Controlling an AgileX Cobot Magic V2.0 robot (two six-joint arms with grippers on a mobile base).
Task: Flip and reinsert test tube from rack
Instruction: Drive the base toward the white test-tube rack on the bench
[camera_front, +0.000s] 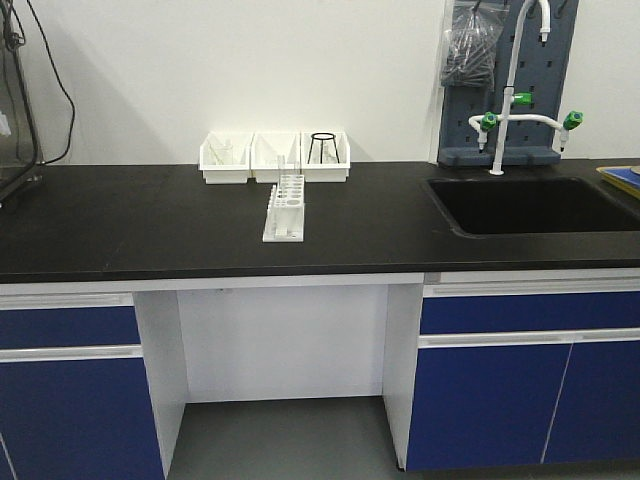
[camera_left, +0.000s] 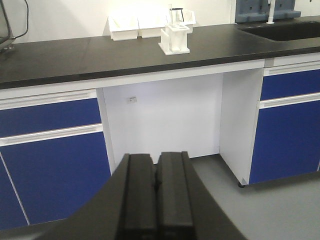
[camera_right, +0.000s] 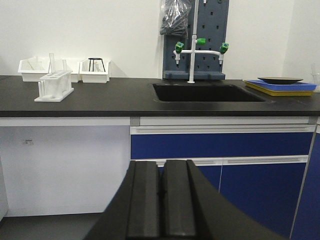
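Observation:
The white rack stands on the black counter, its long side running front to back. Two clear glass tubes stand upright in it. The test tube looks like the wider, left one, and it also shows faintly as the test tube in the front view. My left gripper is shut on nothing, in front of the cabinets and about level with the counter top. My right gripper is also shut and empty, low and to the right of the rack. Neither arm shows in the front view.
Three white bins line the wall behind the rack; the right one holds a black ring stand. A sink with a white tap lies to the right. A blue tray sits past it. Blue cabinets flank the knee gap.

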